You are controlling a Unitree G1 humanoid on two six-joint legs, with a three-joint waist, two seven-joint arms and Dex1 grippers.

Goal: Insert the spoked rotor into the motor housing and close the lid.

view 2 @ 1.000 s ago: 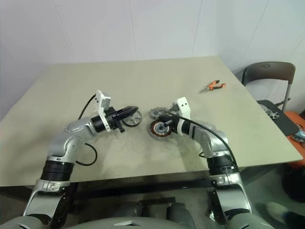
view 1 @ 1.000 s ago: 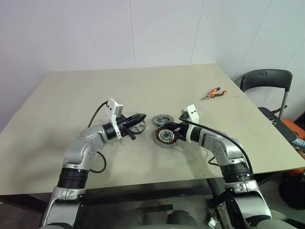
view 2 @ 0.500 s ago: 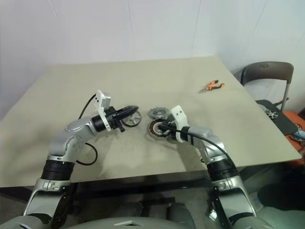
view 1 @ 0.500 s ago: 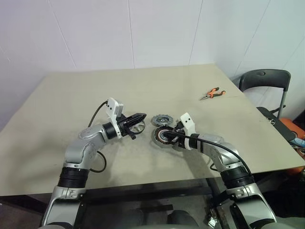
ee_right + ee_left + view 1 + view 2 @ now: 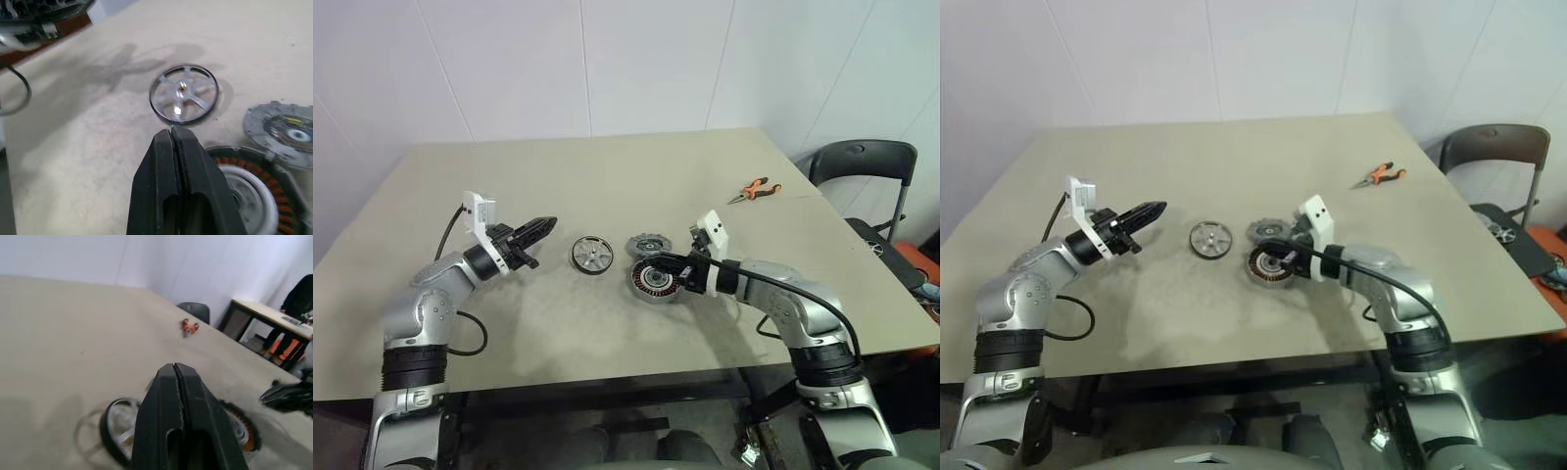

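The spoked rotor [image 5: 592,255] lies flat on the beige table [image 5: 607,176], a thin silver wheel with open spokes. Just to its right is the lid [image 5: 649,244], a grey disc with dark cut-outs. The motor housing [image 5: 656,279] stands in front of the lid, its copper windings facing up. My left gripper [image 5: 548,224] is shut and empty. It hovers well to the left of the rotor and points toward it. My right gripper [image 5: 651,262] is shut and empty, with its tips just over the housing's near-left rim. In the right wrist view its fingers [image 5: 172,161] point at the rotor [image 5: 184,94].
Orange-handled pliers [image 5: 752,190] lie at the far right of the table. A dark chair [image 5: 862,166] stands beyond the table's right edge. A wide stretch of bare tabletop lies around the three parts.
My left gripper has swung away to the left, leaving the rotor lying flat where its tips were. The right hand dipped, then rose and drew back slightly, staying at the housing.
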